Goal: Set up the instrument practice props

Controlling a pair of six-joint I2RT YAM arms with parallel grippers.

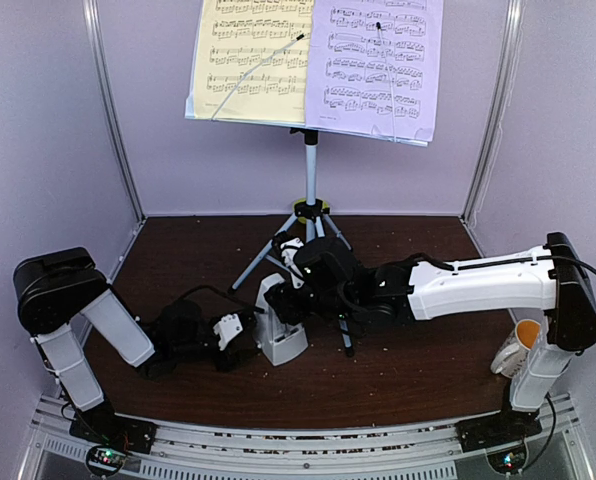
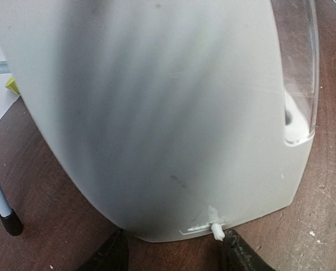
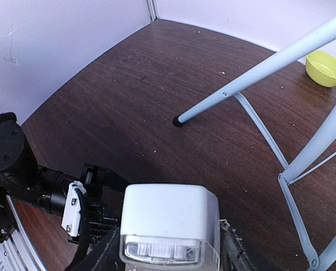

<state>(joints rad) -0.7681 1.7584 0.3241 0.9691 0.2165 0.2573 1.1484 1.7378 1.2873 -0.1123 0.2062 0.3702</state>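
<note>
Yellow sheet point(image 1: 248, 60) and lilac sheet point(image 1: 373, 65) on stand point(image 1: 311, 180): printed notes, no words legible. Metronome point(image 1: 281, 338) upright on bench point(image 1: 428, 355); right jaws closing on its top, left jaws open just beside. Mug point(image 1: 513, 350) orange inside.

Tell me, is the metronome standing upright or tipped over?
Upright: the metronome stands on its wide base on the table, narrow top pointing up.

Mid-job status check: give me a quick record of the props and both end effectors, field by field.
stand: upright at rear, tripod on table
sheets: yellow sheet left, lilac sheet right, both on stand
metronome: upright, table centre
right end effector: fingers flank metronome top, closing
left end effector: open, low beside metronome
other: mug by right arm base; bowl
</note>
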